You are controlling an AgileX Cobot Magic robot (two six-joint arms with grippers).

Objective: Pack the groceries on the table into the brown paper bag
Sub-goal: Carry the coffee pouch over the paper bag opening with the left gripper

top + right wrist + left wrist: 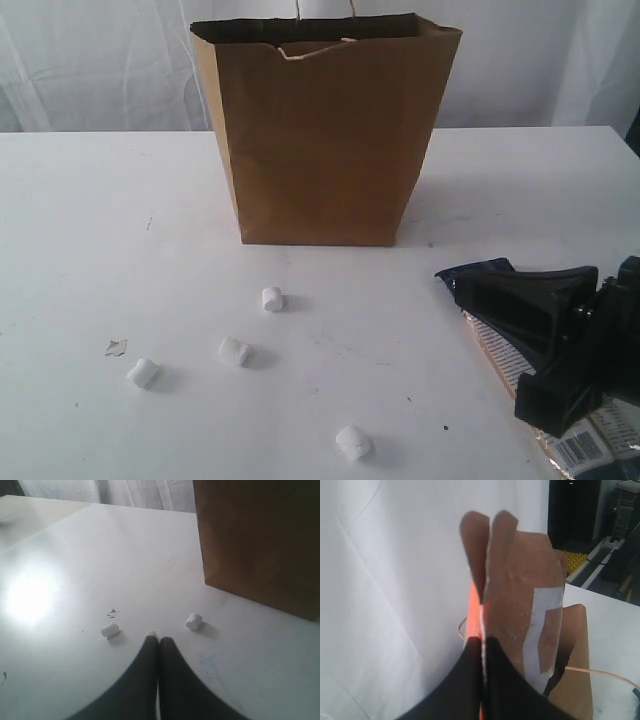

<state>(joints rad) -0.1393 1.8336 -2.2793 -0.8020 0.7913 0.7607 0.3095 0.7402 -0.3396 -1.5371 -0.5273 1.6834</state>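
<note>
L gripper [481,641] pinched shut on top of brown packet above upright brown paper bag [330,140], mouth up, R gripper [159,640] shut, empty, marshmallows on table below its tips

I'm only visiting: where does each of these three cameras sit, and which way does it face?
Exterior view: off the arms, facing across the table to the brown paper bag, marshmallows in front; the right hand shows lower right.
Left wrist view: on the left arm, by the bag's top, facing a white curtain; the shut left hand pinches a brown packet.
Right wrist view: on the right arm, low over the table, looking past its shut hand.
Shared: exterior and right wrist views both show bag and marshmallows.
</note>
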